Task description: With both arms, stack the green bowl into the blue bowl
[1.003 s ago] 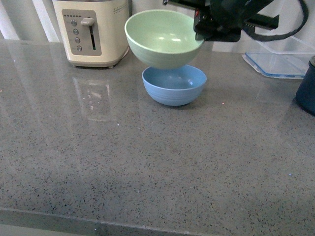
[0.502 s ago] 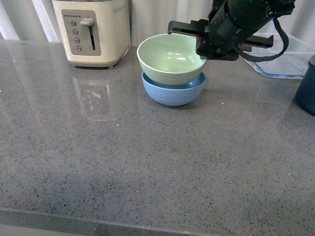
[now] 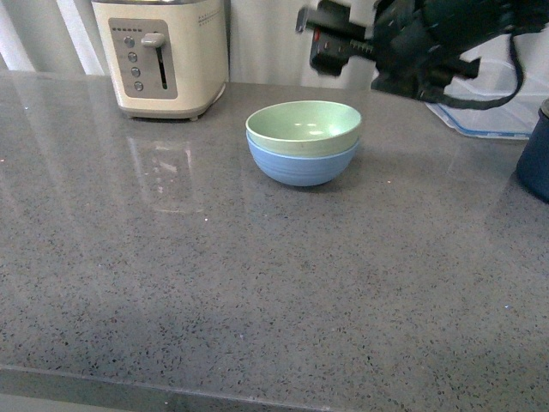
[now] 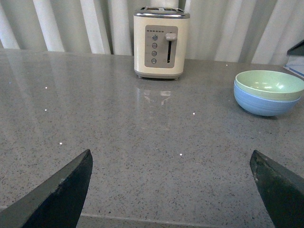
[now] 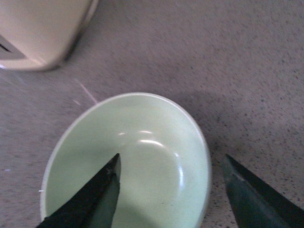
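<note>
A: Bowls status? Counter [image 3: 257,283], then toaster [image 3: 163,56] at the back.
B: Green bowl [image 3: 304,127] nested in blue bowl [image 3: 300,166]. Right gripper [image 5: 166,190] open above it, empty. Left gripper [image 4: 171,190] open, well apart.

A: Obs. — green bowl [image 3: 303,127]: matt outside; inside smooth, with soft highlights in the right wrist view. Looks like plastic.

B: Blue bowl [image 3: 300,164]: same matt finish, faint horizontal ridges on the wall.

A: Countertop [image 3: 257,283]: grey speckled stone look, polished; it mirrors the toaster [image 3: 163,53].

B: Toaster: cream casing, smooth, slight sheen; grey panel on front.

A: Right gripper [image 3: 343,39]: black, dull. Container [image 3: 489,107] at far right: clear plastic.
</note>
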You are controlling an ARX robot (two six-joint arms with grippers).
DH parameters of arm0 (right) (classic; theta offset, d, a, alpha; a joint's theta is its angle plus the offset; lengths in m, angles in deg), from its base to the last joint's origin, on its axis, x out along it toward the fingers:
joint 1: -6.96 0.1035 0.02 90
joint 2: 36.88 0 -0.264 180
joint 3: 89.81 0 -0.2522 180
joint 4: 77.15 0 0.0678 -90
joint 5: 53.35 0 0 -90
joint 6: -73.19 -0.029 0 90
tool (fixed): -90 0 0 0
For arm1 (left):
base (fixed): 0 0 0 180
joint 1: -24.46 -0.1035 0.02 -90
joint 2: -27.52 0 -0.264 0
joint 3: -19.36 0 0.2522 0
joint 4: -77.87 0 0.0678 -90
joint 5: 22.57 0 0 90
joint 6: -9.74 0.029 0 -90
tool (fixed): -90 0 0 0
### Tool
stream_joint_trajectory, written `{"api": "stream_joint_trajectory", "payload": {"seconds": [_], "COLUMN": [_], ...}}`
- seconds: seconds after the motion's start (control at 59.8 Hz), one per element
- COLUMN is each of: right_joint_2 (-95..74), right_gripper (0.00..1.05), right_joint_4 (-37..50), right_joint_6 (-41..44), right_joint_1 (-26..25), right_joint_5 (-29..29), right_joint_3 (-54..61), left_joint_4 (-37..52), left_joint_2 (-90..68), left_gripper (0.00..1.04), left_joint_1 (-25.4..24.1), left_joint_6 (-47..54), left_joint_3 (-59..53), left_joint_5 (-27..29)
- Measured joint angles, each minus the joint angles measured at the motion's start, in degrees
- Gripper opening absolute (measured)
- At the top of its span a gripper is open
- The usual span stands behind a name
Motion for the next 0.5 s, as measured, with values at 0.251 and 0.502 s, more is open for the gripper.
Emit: {"api": "stream_joint_trajectory", "payload": {"seconds": [0.251,0.502], "right_joint_2": [27.8,40.63], "right_gripper": [0.63,0.01], "right_joint_4": [39.21,42.93], "right_joint_6": [13.75,17.66], "right_joint_1": [-2.14,-9.07], "right_joint_5": [-16.85,-10.75], "right_joint_3": [39.32,59.71], "left_joint_4": [0.0,0.0], "left_joint_2": [0.0,0.0], "left_gripper": [0.98,0.98], "left_joint_1": [0.0,0.0], "left_joint_6": [0.0,0.0], "left_joint_3": [0.0,0.0], "left_joint_5": [-0.02,0.0]}}
